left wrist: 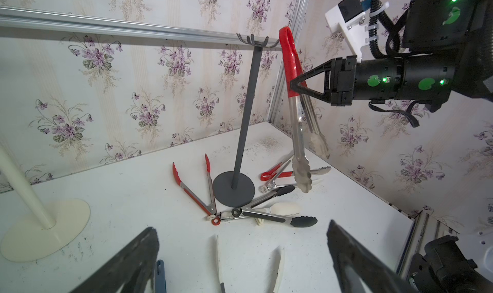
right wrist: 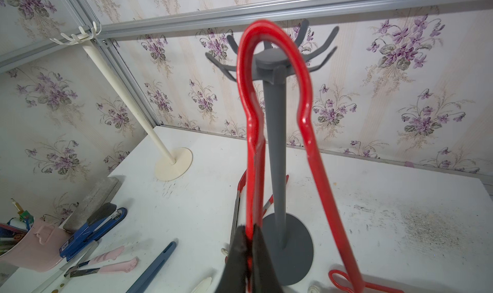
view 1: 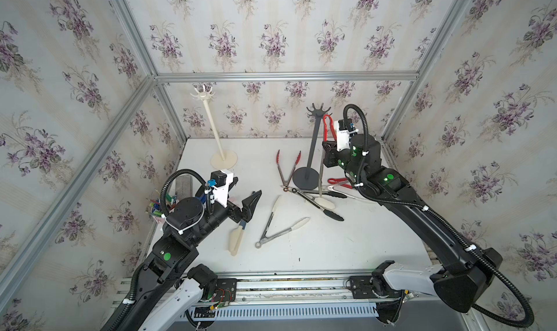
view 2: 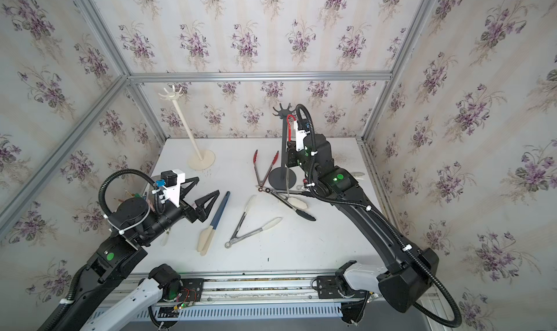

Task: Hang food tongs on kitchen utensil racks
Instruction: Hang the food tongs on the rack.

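Beside dark rack (left wrist: 245,112), red tongs (left wrist: 289,64) pinched in right claw (left wrist: 293,85)

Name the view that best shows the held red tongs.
The left wrist view: the held tongs appear whole, top to metal tips, beside the dark grey rack. The right wrist view shows only their red handle; both top views, only parts of the handle and metal.
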`<state>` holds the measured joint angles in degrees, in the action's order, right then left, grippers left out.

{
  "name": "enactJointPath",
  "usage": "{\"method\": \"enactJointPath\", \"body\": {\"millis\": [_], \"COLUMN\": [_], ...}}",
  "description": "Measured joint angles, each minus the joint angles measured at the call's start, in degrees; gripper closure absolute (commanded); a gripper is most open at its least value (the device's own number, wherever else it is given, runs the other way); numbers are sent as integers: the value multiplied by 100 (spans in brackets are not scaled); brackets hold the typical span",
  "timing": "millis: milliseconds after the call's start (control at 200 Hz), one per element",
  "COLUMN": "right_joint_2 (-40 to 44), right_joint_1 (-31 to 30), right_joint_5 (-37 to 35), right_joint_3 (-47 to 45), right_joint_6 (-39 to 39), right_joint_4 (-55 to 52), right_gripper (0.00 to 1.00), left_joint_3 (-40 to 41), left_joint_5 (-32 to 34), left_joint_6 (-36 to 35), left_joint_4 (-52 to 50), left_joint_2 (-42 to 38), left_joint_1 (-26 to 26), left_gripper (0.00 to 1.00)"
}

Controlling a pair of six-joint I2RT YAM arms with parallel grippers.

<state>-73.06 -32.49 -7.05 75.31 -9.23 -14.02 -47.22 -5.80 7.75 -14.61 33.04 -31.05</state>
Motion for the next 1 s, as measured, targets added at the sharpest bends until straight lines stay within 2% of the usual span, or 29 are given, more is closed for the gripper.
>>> {"method": "enactJointPath", "body": {"millis": [999], "right_joint_2": [-243], "right_joint_1": [367], "right_joint_5": [396], "right_joint_3": [-188], "right_joint_6": [-153], "right_joint_4": [262], "right_gripper": [100], "left_joint_3": [2], "left_joint_5": [39], "left_joint_6": [-39], "left_joint_4": [2], "left_joint_2": [129], "left_joint_1": [0], "left_gripper": [1]}}
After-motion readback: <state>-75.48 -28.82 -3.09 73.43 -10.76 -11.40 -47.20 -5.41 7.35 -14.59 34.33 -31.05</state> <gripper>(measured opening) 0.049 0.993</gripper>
